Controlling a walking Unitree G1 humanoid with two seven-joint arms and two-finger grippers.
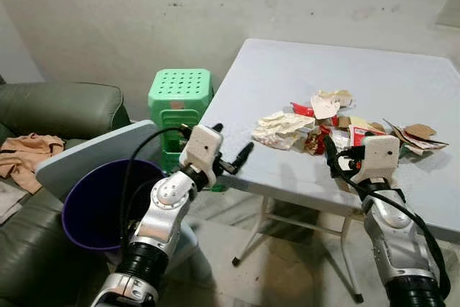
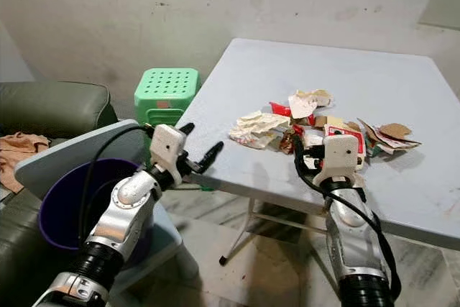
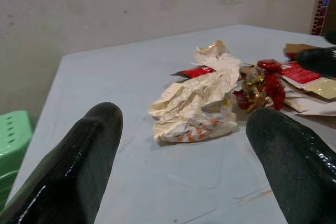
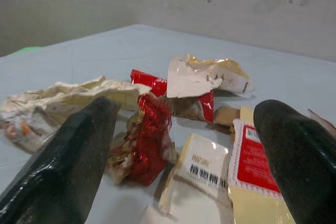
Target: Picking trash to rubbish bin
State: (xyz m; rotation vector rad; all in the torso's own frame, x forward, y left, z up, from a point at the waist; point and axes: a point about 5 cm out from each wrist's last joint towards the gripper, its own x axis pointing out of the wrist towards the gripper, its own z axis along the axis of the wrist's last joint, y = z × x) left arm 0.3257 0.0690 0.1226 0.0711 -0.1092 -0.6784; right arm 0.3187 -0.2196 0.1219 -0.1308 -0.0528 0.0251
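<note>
where the view starts, nearest the robot, both arms reach fwd: the left gripper (image 1: pixel 228 150) hangs just off the near left edge of the table (image 1: pixel 402 84), fingers spread apart w/ nothing between them, and the right gripper (image 1: pixel 338 156) sits over the table's near edge right by the trash, fingers also apart and empty. below the left arm is a purple bin (image 1: pixel 93 206) on a pale grey chair w/ its backrest behind, next to a dark green sofa (image 1: pixel 50 109) w/ a tan cloth (image 1: pixel 29 150) on it. on the table, approx mid-way across, lies the trash pile: a crumpled cream wrapper (image 1: pixel 282 129) closest to the left gripper, a crinkled red and gold foil wrapper (image 4: pixel 144 140) just ahead of the right gripper, a red and white packet (image 4: pixel 252 156) beside it, and brown card scraps (image 1: pixel 415 136) to the right. behind those are a red strip (image 3: pixel 195 71) and a white torn pouch (image 4: pixel 202 76). further back, left of the table, stands a green plastic stool (image 1: pixel 180 102), then the stained wall (image 1: pixel 144 5).
</note>
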